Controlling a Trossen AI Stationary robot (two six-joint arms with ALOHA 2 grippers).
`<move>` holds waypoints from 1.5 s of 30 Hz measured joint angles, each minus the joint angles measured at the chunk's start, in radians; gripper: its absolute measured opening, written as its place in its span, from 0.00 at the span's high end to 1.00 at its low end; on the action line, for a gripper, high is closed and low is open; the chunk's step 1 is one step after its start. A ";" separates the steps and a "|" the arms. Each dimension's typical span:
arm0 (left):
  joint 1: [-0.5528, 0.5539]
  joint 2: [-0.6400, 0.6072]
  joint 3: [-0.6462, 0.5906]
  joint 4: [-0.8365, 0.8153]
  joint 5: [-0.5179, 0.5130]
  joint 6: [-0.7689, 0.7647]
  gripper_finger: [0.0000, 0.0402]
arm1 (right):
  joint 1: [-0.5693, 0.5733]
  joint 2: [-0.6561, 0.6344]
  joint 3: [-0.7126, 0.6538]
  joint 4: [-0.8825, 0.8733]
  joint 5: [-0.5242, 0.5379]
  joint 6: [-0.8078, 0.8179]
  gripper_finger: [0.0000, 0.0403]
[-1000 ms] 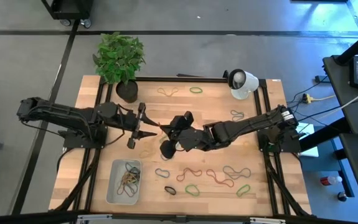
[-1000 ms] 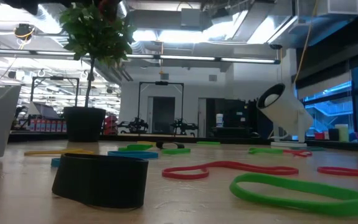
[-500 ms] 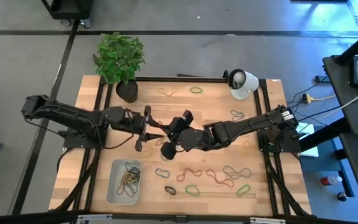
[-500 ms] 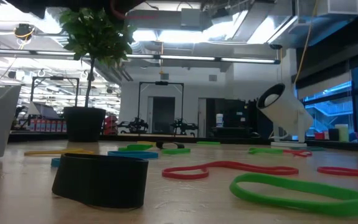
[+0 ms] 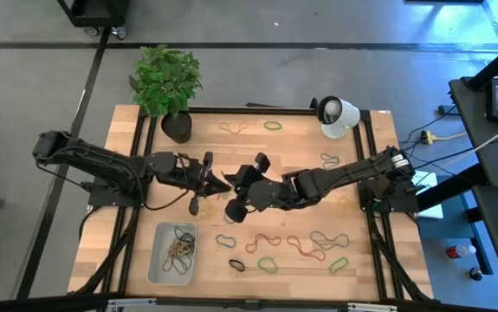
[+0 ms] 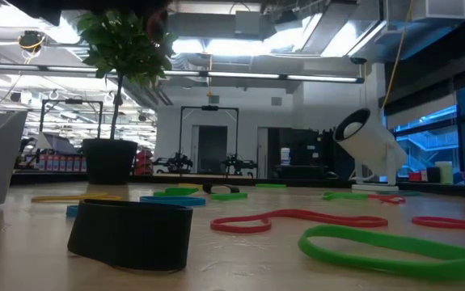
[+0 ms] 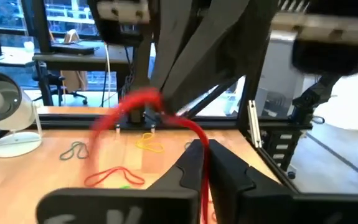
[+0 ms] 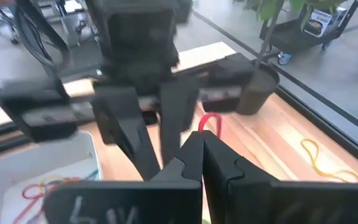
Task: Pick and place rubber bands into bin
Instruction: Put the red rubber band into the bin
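Note:
Above the table's middle, my left gripper (image 5: 220,183) and my right gripper (image 5: 234,182) meet tip to tip, both shut on one red rubber band (image 7: 164,114). In the right wrist view the band (image 8: 208,120) shows as a small red loop just past my fingertips. The bin (image 5: 172,253), a pale tray, stands near the front left with several bands lying in it. More rubber bands (image 5: 294,247) lie flat on the table at the front right, and others (image 5: 234,128) near the far edge. My left gripper pinches the red band's near end (image 7: 198,137) between its two fingertips, level, coming from the table's left. The band runs up and away from the fingers to the other gripper, clear of the table. My right gripper pinches the band's other end (image 8: 205,129) between its fingertips, coming from the table's right. A short loop sticks out past the tips, lifted clear.
A potted plant (image 5: 171,91) stands at the far left corner and a white round device (image 5: 337,115) at the far right. In the low view a black band (image 6: 131,232), a red one (image 6: 297,218) and a green one (image 6: 394,250) lie close to the front edge.
My left gripper has gone toward the table's right, up to my right gripper's tips, and has shut on the red band held there. My right gripper has stayed in place with the band.

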 joint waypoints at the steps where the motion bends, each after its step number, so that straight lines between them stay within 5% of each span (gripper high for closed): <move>1: -0.005 -0.001 0.000 0.002 -0.008 -0.005 0.98 | 0.000 0.000 0.000 -0.013 0.000 0.003 1.00; 6: -0.024 -0.005 0.000 -0.010 -0.026 -0.041 0.99 | 0.000 0.000 0.000 -0.078 -0.001 0.087 0.94; 12: -0.055 -0.005 0.000 -0.077 -0.092 -0.098 0.99 | 0.000 -0.001 0.000 -0.115 -0.043 0.110 0.75; 20: -0.114 -0.070 0.000 -0.224 -0.263 -0.214 0.99 | 0.024 -0.013 0.000 -0.398 -0.069 0.303 0.56; 25: -0.220 -0.155 0.086 -0.474 -0.344 -0.242 0.99 | 0.061 -0.013 -0.009 -0.576 -0.071 0.427 0.58; 32: -0.474 -0.081 0.424 -1.097 -0.543 -0.382 0.99 | 0.103 -0.013 -0.119 -0.575 -0.070 0.475 0.65; 38: -0.639 0.058 0.627 -1.461 -0.496 -0.738 0.99 | 0.123 -0.013 -0.209 -0.546 -0.090 0.539 0.69; 45: -0.721 0.201 0.644 -1.630 -0.338 -1.086 0.99 | 0.141 -0.011 -0.276 -0.485 -0.155 0.529 0.72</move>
